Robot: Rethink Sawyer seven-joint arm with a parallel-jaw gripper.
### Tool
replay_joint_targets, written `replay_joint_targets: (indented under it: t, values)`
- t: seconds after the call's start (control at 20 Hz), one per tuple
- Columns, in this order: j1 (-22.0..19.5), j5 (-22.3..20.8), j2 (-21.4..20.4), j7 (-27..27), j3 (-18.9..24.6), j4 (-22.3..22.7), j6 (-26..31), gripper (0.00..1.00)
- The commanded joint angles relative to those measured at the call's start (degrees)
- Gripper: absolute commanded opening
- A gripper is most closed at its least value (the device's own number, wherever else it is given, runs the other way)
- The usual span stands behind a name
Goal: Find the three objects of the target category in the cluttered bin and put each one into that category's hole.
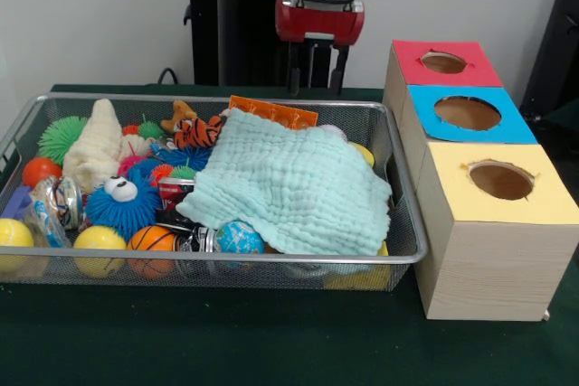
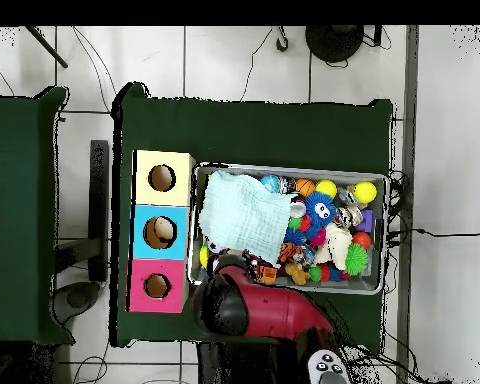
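Note:
The silver wire-mesh bin [image 1: 226,258] fills the left and middle of the front view, packed with toys. A pale mint cloth [image 1: 294,183] covers its right half. The blue-framed hole [image 1: 467,113] tops the middle of three wooden boxes to the right of the bin. My gripper [image 1: 315,86] hangs above the bin's far rim, over an orange packet [image 1: 271,113], open and empty. In the overhead view the bin [image 2: 294,168] lies right of the blue-framed hole [image 2: 160,232], and the red and black arm [image 2: 234,308] hides the gripper at the bin's lower left corner.
Visible in the bin are a blue spiky toy with eyes [image 1: 122,201], a tiger plush [image 1: 197,131], a green spiky ball [image 1: 61,137], a cream knit piece [image 1: 95,146], yellow balls [image 1: 98,240], a basketball [image 1: 150,241] and a globe ball [image 1: 239,238]. The red-framed hole [image 1: 443,62] and the yellow-framed hole [image 1: 500,180] flank the blue one.

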Motion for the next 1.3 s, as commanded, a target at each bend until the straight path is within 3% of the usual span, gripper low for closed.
replay_joint_targets:
  t: [0.05,0.55,0.8,1.3]
  values:
    - [-5.1,-1.2,1.4,5.6,6.4,-4.4,0.3,1.0]
    - [-7.4,-1.7,-2.5,4.4,6.7,-0.9,3.8,1.0]
    - [-9.6,-2.8,-0.5,3.1,7.8,-2.2,3.3,1.0]
    - [-13.4,-4.9,4.6,5.3,7.2,-1.5,-3.0,1.0]
